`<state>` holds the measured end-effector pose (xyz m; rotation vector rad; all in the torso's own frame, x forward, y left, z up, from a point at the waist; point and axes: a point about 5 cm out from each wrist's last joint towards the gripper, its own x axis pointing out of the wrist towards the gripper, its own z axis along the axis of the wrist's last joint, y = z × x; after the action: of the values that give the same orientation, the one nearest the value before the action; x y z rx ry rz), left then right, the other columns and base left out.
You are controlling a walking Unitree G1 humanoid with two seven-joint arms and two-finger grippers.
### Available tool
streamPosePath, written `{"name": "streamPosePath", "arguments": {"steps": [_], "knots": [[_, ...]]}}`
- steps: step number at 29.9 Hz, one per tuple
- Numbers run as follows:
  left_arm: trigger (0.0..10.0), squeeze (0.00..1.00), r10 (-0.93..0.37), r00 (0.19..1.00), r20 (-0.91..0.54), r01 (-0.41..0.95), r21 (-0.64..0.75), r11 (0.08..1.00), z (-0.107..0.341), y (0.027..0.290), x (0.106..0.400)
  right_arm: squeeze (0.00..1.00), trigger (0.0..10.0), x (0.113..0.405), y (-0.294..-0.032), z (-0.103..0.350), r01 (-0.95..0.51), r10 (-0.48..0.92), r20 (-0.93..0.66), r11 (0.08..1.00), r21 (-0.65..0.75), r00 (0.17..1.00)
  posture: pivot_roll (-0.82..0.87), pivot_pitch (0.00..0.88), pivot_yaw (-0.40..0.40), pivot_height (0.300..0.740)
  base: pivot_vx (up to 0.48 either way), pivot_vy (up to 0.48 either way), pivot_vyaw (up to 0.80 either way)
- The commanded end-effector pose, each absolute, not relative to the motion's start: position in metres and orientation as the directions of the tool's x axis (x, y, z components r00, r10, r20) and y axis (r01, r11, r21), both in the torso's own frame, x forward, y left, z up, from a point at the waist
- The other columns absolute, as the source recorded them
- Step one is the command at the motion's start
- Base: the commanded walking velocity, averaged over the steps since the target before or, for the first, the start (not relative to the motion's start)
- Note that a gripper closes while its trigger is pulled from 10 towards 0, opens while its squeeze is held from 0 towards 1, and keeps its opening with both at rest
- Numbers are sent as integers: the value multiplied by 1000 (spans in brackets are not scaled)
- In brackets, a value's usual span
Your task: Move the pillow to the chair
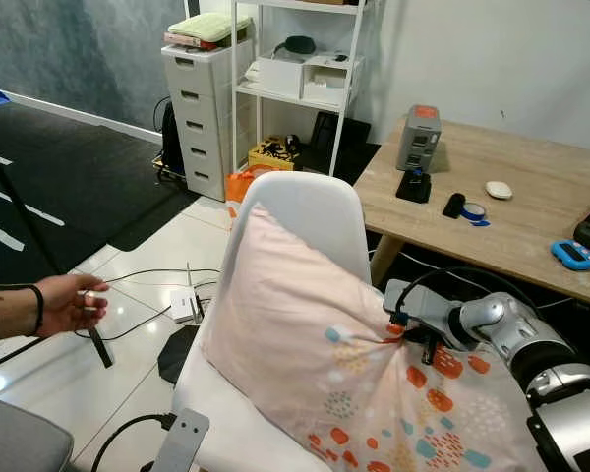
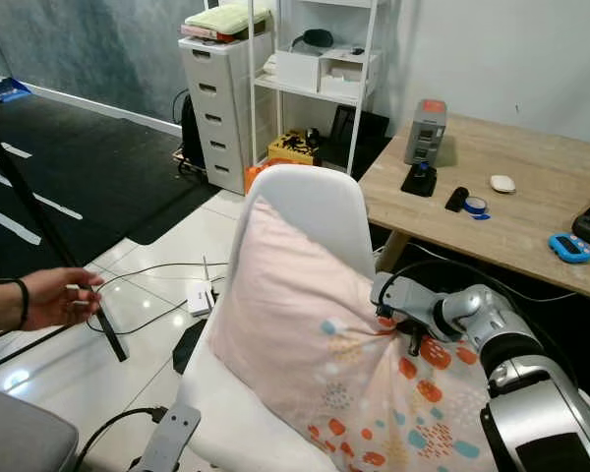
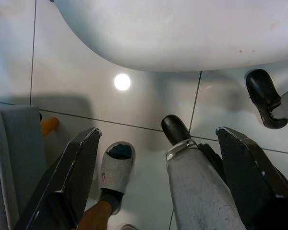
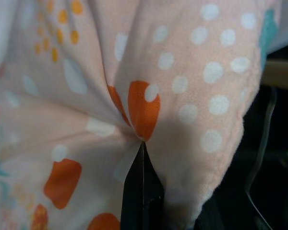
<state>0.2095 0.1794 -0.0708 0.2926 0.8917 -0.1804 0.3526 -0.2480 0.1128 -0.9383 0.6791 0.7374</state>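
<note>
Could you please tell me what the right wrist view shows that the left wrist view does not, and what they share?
The right wrist view shows the right tool shut on a pinched fold of the pillow. The left wrist view shows the open left tool over the tiled floor, the chair's white seat and a person's slippered foot. Both look along black fingers.

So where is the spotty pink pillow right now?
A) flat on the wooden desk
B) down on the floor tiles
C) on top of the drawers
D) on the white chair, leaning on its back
D: the pillow sits on the seat of the white chair and leans against its backrest, while the right gripper pinches a fold of its fabric.
</note>
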Motion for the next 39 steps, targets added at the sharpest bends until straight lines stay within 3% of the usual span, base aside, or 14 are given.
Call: {"name": "streamPosePath", "arguments": {"steps": [1,5,11,26,31,39], "knots": [[10000,0,-25,597,-802,279,178,943,-74,183,204,0,10000,351,-257,112,-772,202,-777,410,-486,597,-205,73,-11,740,0,0,0],[10000,0,-23,597,-802,280,181,943,-74,185,204,0,10000,354,-262,115,-715,163,-737,446,-538,656,-204,77,-4,720,0,0,0],[10000,0,-22,596,-803,281,183,942,-73,186,204,0,10000,354,-263,115,-710,146,-735,436,-553,662,-204,78,-4,705,0,0,0],[10000,0,-20,597,-802,280,185,942,-73,186,204,0,10000,355,-278,120,-679,2,-718,326,-658,696,-201,81,-3,660,0,0,0],[10000,0,-19,597,-802,278,185,943,-73,186,204,0,10000,354,-293,124,-657,-116,-692,237,-716,713,-201,81,-4,635,0,0,0],[10000,0,-19,596,-802,279,186,942,-73,186,204,0,10000,357,-297,131,-607,-159,-643,224,-762,749,-201,81,-1,615,0,0,0]]}}
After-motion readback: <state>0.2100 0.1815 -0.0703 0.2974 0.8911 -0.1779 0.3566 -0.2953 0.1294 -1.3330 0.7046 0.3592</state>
